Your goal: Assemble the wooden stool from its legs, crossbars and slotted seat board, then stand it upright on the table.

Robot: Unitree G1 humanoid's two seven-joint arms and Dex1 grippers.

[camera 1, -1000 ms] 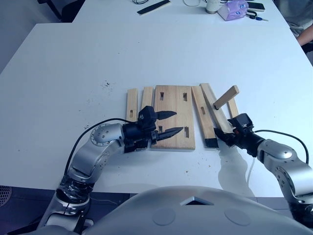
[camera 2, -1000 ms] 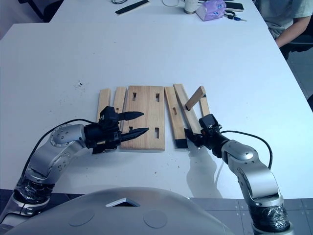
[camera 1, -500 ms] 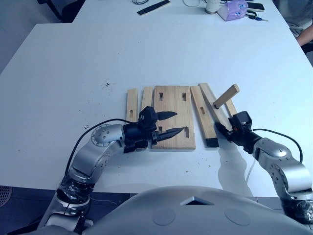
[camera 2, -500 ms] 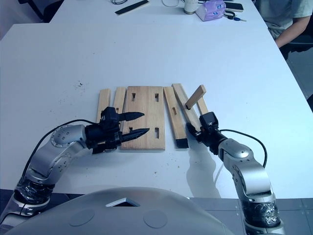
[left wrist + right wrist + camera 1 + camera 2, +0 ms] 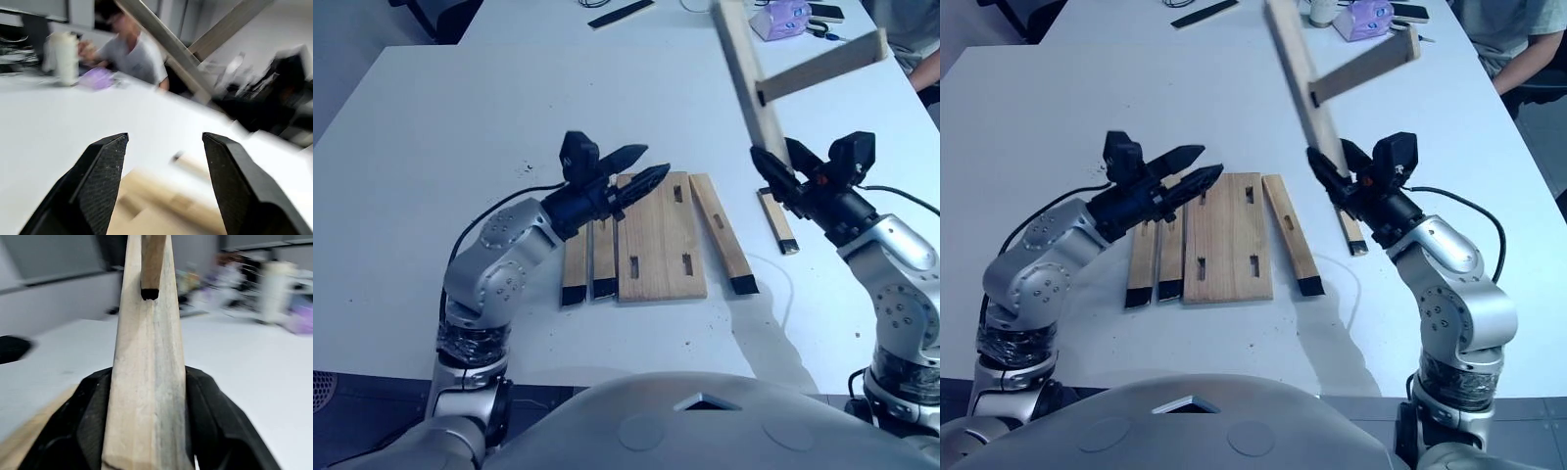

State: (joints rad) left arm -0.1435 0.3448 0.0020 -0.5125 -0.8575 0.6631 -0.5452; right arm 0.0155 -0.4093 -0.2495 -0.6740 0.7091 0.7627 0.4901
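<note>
Pale wooden seat board [image 5: 658,230], black-tipped leg [image 5: 726,250]

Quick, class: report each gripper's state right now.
Left gripper: open, holding nothing.
Right gripper: closed on the wooden leg, which has a crossbar fitted into it.

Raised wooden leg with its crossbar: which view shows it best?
Right eye view: the wooden leg and crossbar show side-on above the right gripper. Left eye view matches. Right wrist view sees it lengthwise; left wrist view catches it far off.
</note>
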